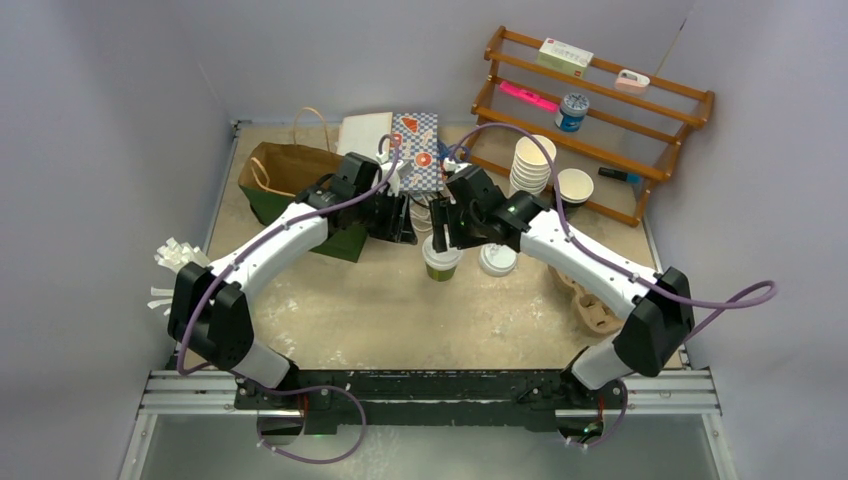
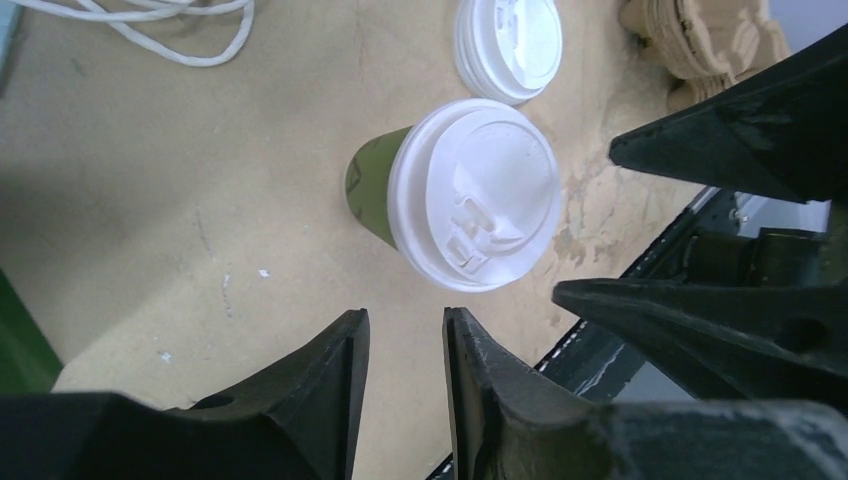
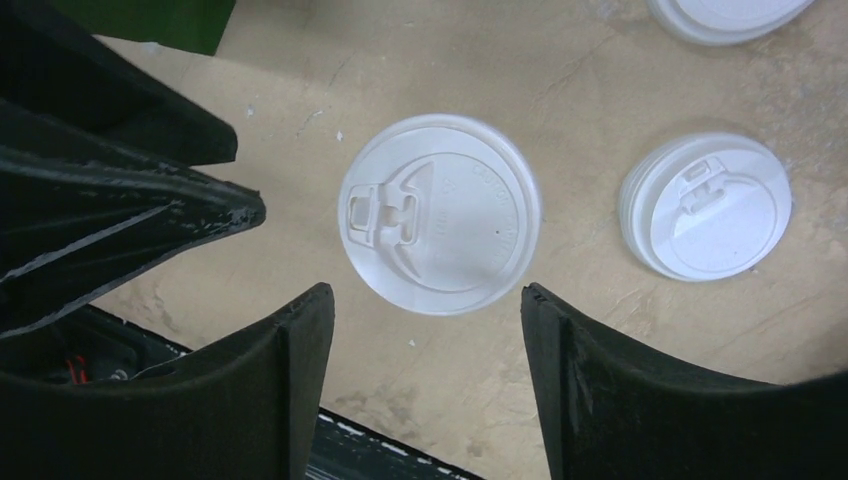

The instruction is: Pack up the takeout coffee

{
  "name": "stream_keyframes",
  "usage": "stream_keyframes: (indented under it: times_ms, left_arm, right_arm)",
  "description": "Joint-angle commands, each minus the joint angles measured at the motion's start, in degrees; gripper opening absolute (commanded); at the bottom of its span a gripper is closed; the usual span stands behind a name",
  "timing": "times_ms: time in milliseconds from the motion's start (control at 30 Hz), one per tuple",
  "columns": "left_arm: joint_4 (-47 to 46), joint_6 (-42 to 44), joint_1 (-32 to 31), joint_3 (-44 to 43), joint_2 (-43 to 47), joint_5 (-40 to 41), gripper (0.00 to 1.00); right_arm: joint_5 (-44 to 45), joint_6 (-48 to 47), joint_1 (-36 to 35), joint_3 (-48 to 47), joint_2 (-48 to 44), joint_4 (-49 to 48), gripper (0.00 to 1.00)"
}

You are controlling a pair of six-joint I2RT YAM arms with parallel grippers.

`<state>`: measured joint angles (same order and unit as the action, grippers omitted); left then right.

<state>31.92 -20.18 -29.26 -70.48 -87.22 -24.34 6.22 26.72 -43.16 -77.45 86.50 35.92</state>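
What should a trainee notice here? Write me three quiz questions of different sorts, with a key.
1. True or false: the takeout coffee already sits in the paper bag.
2. What lies on the table right beside the coffee? A) loose white lids B) a spoon C) a sugar packet
3. Which jaws stand wider apart, left or right?
Key: 1 false; 2 A; 3 right.

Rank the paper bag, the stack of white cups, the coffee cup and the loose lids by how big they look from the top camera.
1. paper bag
2. stack of white cups
3. coffee cup and loose lids: these look about alike, so I leave those two unranked.
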Motion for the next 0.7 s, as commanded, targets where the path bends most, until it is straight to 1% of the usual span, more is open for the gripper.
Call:
stream_keyframes:
  times_ms: [0, 167, 200, 300, 333, 433, 667]
  left_arm:
    - [-4.07, -4.46, -0.48, 0.35, 0.4, -2.8, 0.34]
    - [-0.99, -9.85, -3.84, -1.23, -0.55, 2.79, 0.34]
    - [-0.91, -10.94, -4.38, -1.26, -0.66, 3.33, 0.34]
    - [-0.8, -13.03, -5.74, -1.07, -1.36, 4.48, 0.34]
    - [-0.71, -13.44, -6.09, -1.07, -1.78, 4.74, 0.34]
    - [-0.93, -14.0, -6.26, -1.36, -2.61, 5.47, 0.34]
    - [-1.51, -13.63, -6.26, -3.76, -4.58, 6.2, 0.33]
  right_arm:
    - [-0.58, 6.83, 1.8, 1.1, 0.02, 0.61, 0.68]
    - [-0.53, 11.7, 3.89, 0.56, 1.26, 1.63, 0.62]
    - [-0.85, 12.26, 4.33, 0.68, 1.38, 1.49, 0.61]
    - [-1.43, 13.45, 5.63, 1.43, 1.35, 0.83, 0.56]
    - [-1.94, 13.78, 6.08, 1.65, 1.3, 0.66, 0.53]
    - [-3.21, 14.9, 7.08, 2.22, 1.17, 0.1, 0.52]
    - [-4.62, 16.1, 7.14, 2.6, 2.05, 0.64, 0.45]
